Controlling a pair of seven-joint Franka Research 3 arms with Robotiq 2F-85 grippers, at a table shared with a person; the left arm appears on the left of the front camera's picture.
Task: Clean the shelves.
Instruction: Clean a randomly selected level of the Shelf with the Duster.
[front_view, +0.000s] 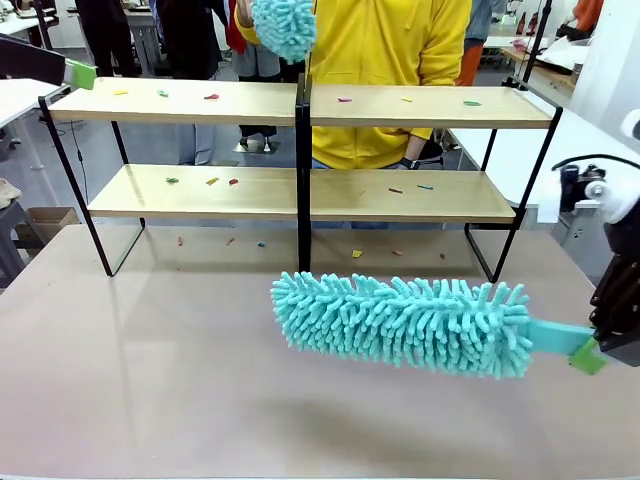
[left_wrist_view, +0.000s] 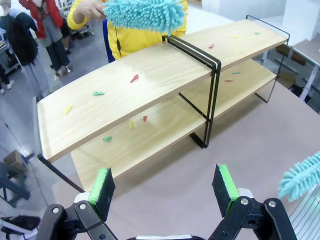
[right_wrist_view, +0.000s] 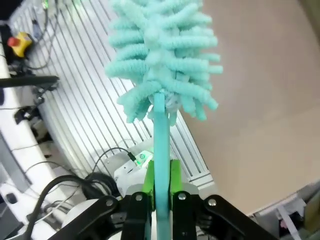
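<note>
The shelves (front_view: 300, 102) stand at the far side of the table, light wooden boards on a black frame, with small coloured scraps (front_view: 211, 97) scattered on them. They also show in the left wrist view, shelves (left_wrist_view: 130, 95). My right gripper (front_view: 592, 352) at the right edge is shut on the flat handle of a teal fluffy duster (front_view: 400, 322), which hangs over the table in front of the rack; the same duster (right_wrist_view: 162, 55) rises from my right gripper (right_wrist_view: 161, 182). My left gripper (left_wrist_view: 165, 187) is open with nothing in it, its green pad (front_view: 80, 74) at the upper left.
A person in a yellow top (front_view: 390, 60) stands behind the rack and holds a second teal duster (front_view: 284, 25) above the central upright. More scraps (front_view: 357, 253) lie on the grey-brown tabletop (front_view: 200, 380) under the rack. White tables (front_view: 530, 140) flank the sides.
</note>
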